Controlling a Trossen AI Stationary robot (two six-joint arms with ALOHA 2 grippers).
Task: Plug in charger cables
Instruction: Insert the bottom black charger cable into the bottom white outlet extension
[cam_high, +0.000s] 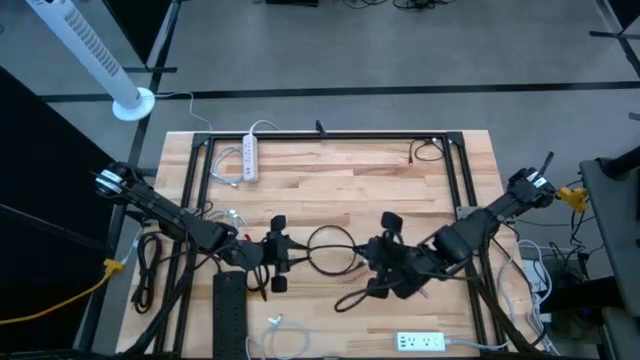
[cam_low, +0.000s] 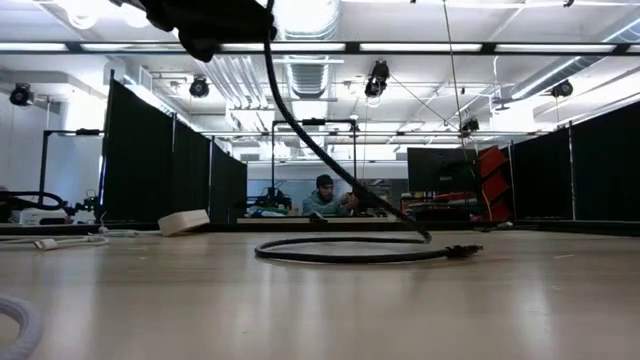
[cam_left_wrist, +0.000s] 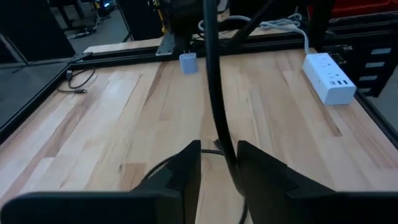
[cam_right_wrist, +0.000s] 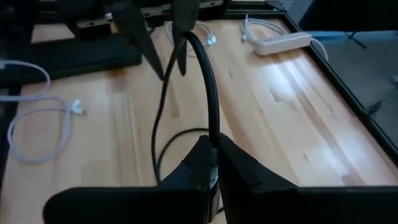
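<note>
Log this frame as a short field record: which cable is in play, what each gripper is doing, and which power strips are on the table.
cable in play: black cable, loop lying mid-table, one stretch lifted between the two grippers
left gripper: mid-table, fingers either side of the black cable; whether they clamp it is unclear
right gripper: mid-table, shut on the black cable
white power strip: far left, by the frame
second white power strip: near edge, right of centre
black power strip: near edge, left
white cable: loose loop, untouched
plugged in: not yet
</note>
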